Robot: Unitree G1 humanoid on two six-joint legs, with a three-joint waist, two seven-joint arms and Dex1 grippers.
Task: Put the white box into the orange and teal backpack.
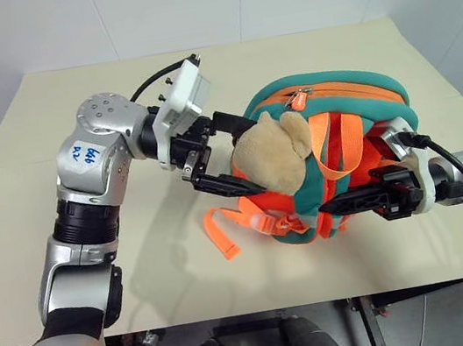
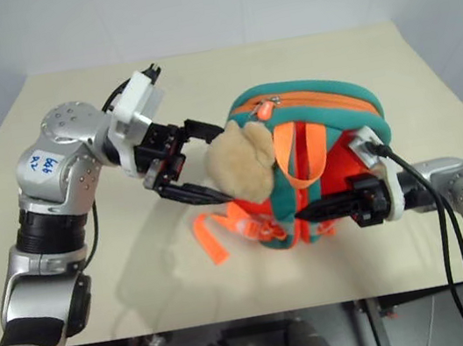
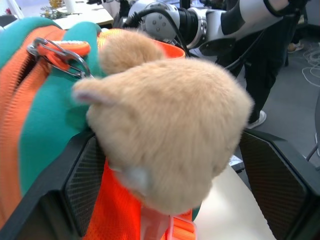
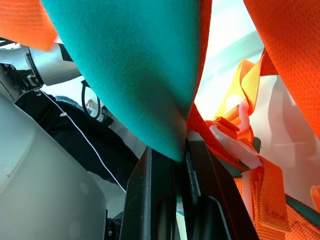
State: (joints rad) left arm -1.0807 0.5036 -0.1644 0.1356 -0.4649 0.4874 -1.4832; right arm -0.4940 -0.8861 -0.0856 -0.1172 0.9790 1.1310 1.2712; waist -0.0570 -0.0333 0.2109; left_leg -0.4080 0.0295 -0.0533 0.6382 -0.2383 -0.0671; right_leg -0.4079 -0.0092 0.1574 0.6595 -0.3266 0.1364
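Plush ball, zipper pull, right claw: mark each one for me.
plush ball (image 1: 271, 156), left eye view, middle of the tan fuzz.
zipper pull (image 1: 298, 100), left eye view, the orange tab.
right claw (image 1: 331, 207), left eye view, tips of the shut fingers pinching the orange and teal backpack (image 1: 351, 92).

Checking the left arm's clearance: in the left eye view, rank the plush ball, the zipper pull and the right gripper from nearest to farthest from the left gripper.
1. Plush ball: right at the open left gripper.
2. Zipper pull: just past it, on the backpack's top.
3. Right gripper: at the backpack's opposite side, shut on a teal strap.
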